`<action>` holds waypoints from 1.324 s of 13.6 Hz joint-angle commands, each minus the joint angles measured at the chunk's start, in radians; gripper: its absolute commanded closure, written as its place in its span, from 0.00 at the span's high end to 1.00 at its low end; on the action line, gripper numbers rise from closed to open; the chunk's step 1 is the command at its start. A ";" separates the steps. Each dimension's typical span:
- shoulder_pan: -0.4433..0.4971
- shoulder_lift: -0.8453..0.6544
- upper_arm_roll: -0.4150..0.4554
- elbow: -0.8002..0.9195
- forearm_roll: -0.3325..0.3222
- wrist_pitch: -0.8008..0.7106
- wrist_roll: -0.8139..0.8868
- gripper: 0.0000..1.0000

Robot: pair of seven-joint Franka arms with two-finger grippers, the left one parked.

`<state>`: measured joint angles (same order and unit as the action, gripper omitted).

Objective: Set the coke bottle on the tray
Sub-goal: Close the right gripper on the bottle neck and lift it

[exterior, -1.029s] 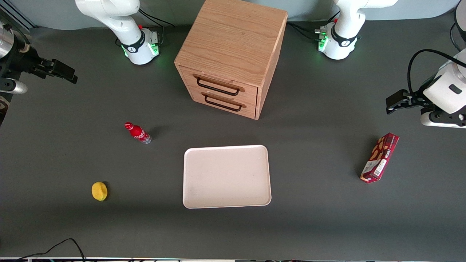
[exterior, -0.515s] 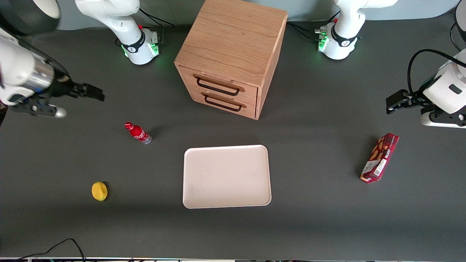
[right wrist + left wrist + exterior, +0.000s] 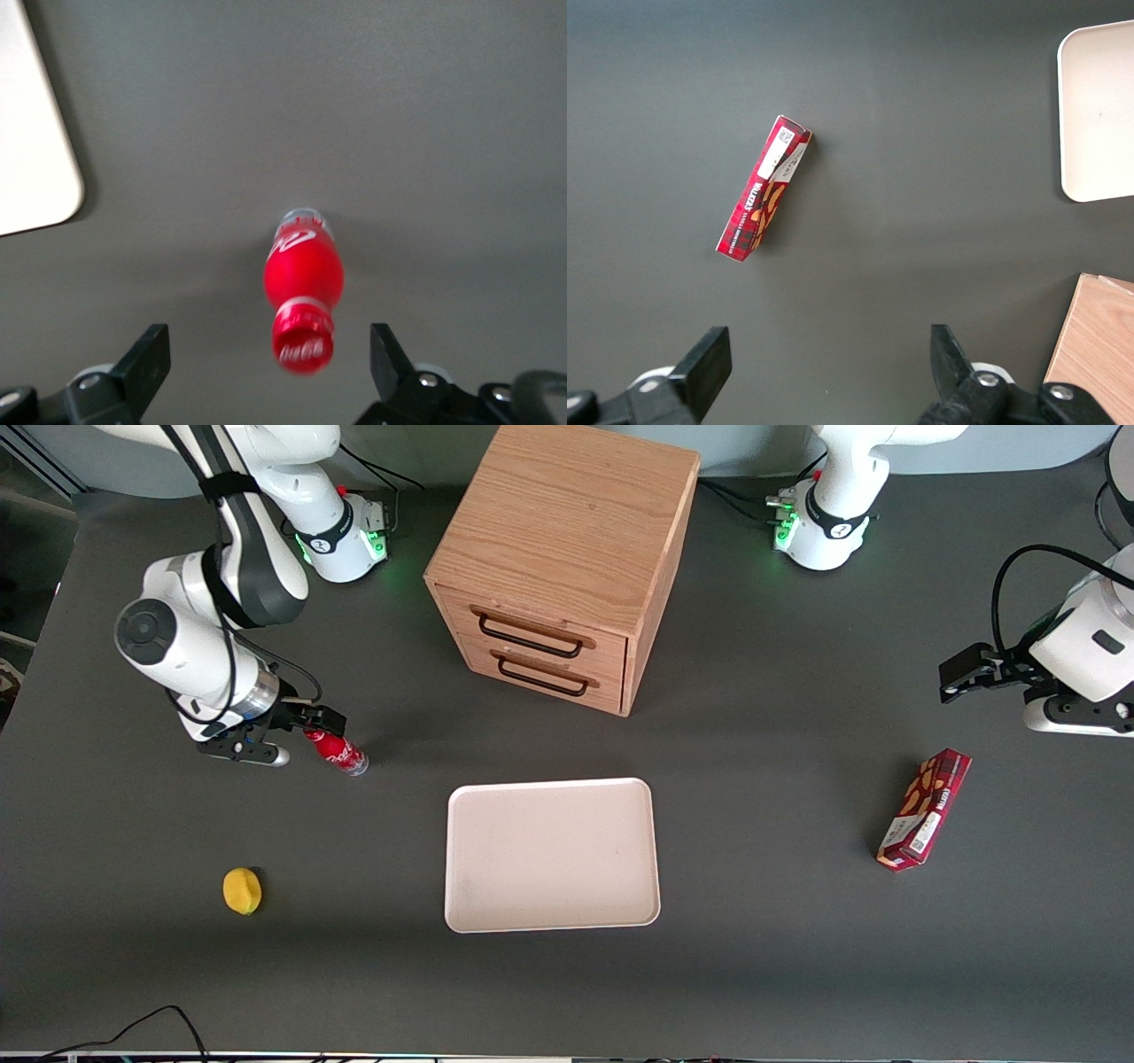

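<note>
The coke bottle point(image 3: 337, 750) is small and red with a red cap and stands upright on the dark table, beside the tray toward the working arm's end. The right wrist view looks down on the bottle point(image 3: 303, 279), cap toward the camera. My right gripper point(image 3: 307, 729) hovers just above the cap, open, with one finger on each side of the bottle and clear of it. The gripper point(image 3: 270, 359) holds nothing. The cream-white tray point(image 3: 551, 855) lies flat and bare, nearer the front camera than the cabinet; its corner point(image 3: 31, 142) shows in the right wrist view.
A wooden two-drawer cabinet point(image 3: 567, 558) stands farther from the front camera than the tray. A yellow round object point(image 3: 242, 890) lies nearer the camera than the bottle. A dark red snack box point(image 3: 924, 808) lies toward the parked arm's end and also shows in the left wrist view point(image 3: 762, 197).
My right arm has swung in from the table's edge toward the bottle and lowered. The gripper now sits over the bottle's cap. The bottle and tray have not moved.
</note>
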<state>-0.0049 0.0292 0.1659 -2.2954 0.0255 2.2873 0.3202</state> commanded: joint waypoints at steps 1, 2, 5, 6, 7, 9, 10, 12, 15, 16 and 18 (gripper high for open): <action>0.003 0.000 0.000 -0.051 -0.068 0.083 0.033 1.00; 0.002 0.000 0.000 -0.053 -0.068 0.084 0.033 0.97; 0.002 -0.003 0.000 -0.055 -0.068 0.084 0.033 0.23; 0.003 -0.002 0.000 -0.055 -0.068 0.083 0.033 0.07; 0.003 -0.003 0.000 -0.055 -0.068 0.083 0.033 0.01; 0.003 -0.011 0.000 -0.055 -0.068 0.067 0.033 0.00; 0.003 -0.017 0.000 -0.052 -0.068 0.049 0.028 0.00; 0.005 -0.047 0.000 -0.015 -0.068 -0.021 0.022 0.00; 0.006 -0.054 0.000 0.274 -0.065 -0.376 0.023 0.00; 0.016 -0.031 0.000 0.397 -0.056 -0.485 0.034 0.00; 0.028 0.067 0.012 0.665 -0.029 -0.654 0.069 0.00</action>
<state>0.0026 -0.0208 0.1673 -1.9146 -0.0213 1.8022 0.3323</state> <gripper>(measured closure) 0.674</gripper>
